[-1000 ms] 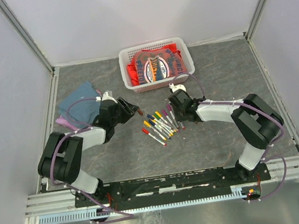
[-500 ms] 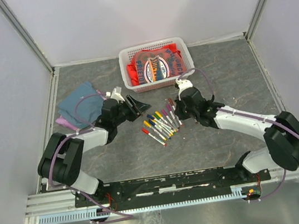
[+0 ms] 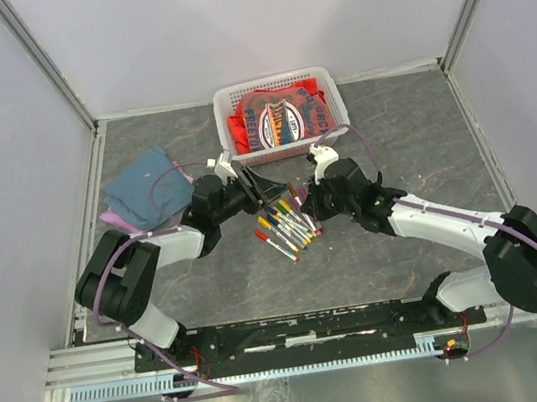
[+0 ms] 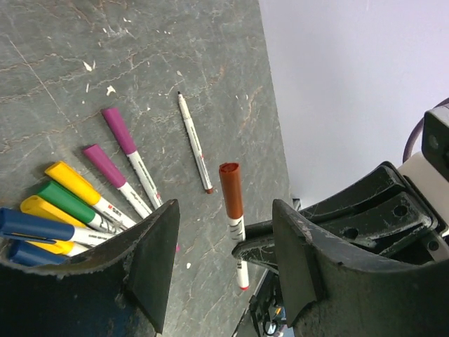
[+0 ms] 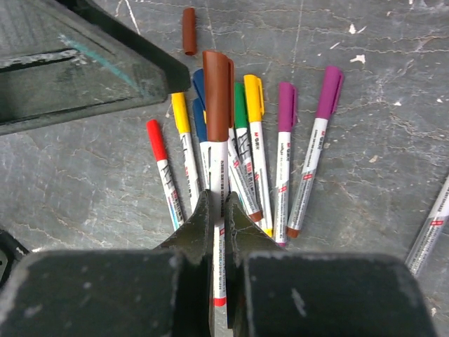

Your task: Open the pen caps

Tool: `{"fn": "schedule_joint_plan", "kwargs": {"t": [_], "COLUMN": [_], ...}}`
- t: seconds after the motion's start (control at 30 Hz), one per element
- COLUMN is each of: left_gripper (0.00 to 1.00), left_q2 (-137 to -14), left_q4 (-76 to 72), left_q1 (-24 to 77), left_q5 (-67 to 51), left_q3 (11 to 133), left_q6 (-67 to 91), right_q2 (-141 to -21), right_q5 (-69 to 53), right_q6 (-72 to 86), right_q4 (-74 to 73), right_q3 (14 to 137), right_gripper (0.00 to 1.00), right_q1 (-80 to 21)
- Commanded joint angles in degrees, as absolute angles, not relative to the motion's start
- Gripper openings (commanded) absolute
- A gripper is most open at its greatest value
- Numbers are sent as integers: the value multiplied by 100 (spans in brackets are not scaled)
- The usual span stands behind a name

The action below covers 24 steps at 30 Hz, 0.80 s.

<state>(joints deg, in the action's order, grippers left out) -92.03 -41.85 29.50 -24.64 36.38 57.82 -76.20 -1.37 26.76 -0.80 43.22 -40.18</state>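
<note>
Right gripper (image 5: 217, 203) is clamped on the white barrel of the brown-capped pen (image 5: 219, 168), with both fingers pressed flat against it. Left gripper (image 4: 224, 210) is released, its jaws standing apart.

1. Held item. The brown cap (image 5: 217, 84) is fitted on the far end of the barrel. It is a short brown cylinder with a clip. The barrel carries small black print and a red band near its rear end.
2. Position relative to the grippers. The capped end projects forward, past the right fingertips. In the left wrist view the cap sits in the gap between the two left fingers (image 4: 154, 260). In the right wrist view one left finger lies just beside the cap. Contact cannot be confirmed.
3. Remaining items. A row of capped pens (image 3: 287, 223) (red, yellow, blue, green and purple) lies side by side near the middle of the table (image 3: 406, 241), directly below the held pen. An uncapped pen (image 4: 194, 142) lies alone just beyond the row. A loose brown cap (image 5: 189, 30) lies on the surface near the left gripper.
</note>
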Motion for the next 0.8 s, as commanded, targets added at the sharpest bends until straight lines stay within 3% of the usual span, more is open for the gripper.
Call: {"fn": "schedule_joint_plan", "kwargs": {"t": [0.0, 0.3, 0.77], "left_gripper": [62, 61, 46], "left_q2": [-9284, -9491, -9573], "left_q4": [-4610, -4745, -4841], "left_q1": [3023, 3074, 3089], "left_q5": [-2643, -2654, -2724], "left_q3": [3836, 3918, 3922], "left_q6": [6029, 6100, 6125], "right_q2": [-7558, -7737, -7895], "right_q5": [-328, -369, -310], "right_q6": [2716, 2736, 2701], "right_q4": [318, 410, 429], "right_q3": [4320, 4425, 4548], "right_gripper": [1, 1, 1], "right_q1": [-4111, -4274, -4420]}}
